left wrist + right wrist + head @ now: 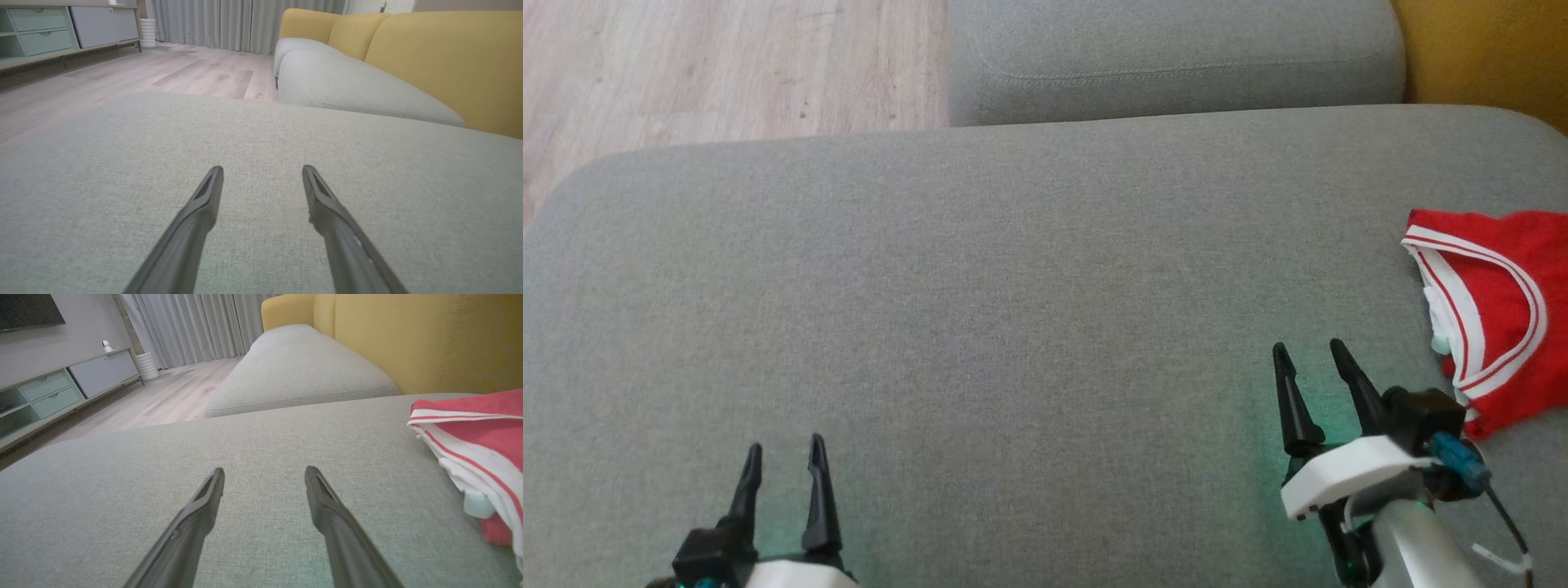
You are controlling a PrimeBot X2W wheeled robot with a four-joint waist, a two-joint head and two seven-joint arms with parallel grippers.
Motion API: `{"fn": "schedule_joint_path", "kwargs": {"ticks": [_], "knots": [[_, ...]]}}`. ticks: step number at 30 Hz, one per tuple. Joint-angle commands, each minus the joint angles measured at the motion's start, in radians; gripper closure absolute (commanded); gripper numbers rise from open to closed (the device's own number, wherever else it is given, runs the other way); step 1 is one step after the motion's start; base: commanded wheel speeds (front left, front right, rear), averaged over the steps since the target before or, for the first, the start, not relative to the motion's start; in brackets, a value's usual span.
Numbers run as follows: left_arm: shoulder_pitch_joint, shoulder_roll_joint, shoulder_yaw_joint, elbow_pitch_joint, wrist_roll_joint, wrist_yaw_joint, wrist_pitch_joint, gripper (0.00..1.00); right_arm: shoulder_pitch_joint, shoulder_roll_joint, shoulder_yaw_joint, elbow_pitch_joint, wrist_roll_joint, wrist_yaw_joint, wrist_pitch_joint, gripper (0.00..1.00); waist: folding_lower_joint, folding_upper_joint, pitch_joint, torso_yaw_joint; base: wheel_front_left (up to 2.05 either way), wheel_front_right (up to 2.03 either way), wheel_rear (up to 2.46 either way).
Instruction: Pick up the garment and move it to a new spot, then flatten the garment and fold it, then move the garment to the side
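Left fingers [821, 498], right fingers [1290, 408] spread, empty. Garment [1503, 310] folded on cushion [1013, 286], my right; I risk pinching one layer, dragging it askew.

Grey cushion [1013, 286] bare L to ctr, free passage. Red garment [1494, 310] blocks R edge, just beside right pincer [1308, 345]. Yellow backrest [1486, 57] walls far R.

Grey fabric seat cushion [1013, 327] in foreground; second grey cushion [1176, 57] beyond it. Yellow backrest [429, 343]. Pale wood floor [122, 77]. Grey curtains [204, 20]. Pale-green drawer cabinet [49, 396] along wall.
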Motion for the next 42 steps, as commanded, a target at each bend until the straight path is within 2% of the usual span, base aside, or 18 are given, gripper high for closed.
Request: {"fn": "schedule_joint_path", "kwargs": {"ticks": [1, 7, 42], "knots": [[0.0, 0.0, 0.0, -0.001, -0.005, -0.003, 0.0, 1.0, 0.0, 0.0, 0.001, 0.004, 0.0, 0.0, 0.0, 1.0, 0.0001, 0.0, -0.002, -0.001, 0.0, 0.0, 0.0], [-0.001, -0.001, 0.004, 0.05, -0.023, -0.004, 0.014, 1.0, 0.022, 0.002, -0.005, 0.046, 0.019, 0.0, 0.008, 1.0, 0.0001, 0.0, -0.003, -0.001, 0.0, 0.0, 0.0], [-0.045, 0.0, 0.045, 0.001, -0.426, -0.035, 0.115, 1.0, 0.035, 0.002, -0.062, -0.059, 0.429, 0.0, 0.111, 1.0, 0.0001, 0.0, -0.009, -0.004, 0.0, 0.0, 0.0]]}}
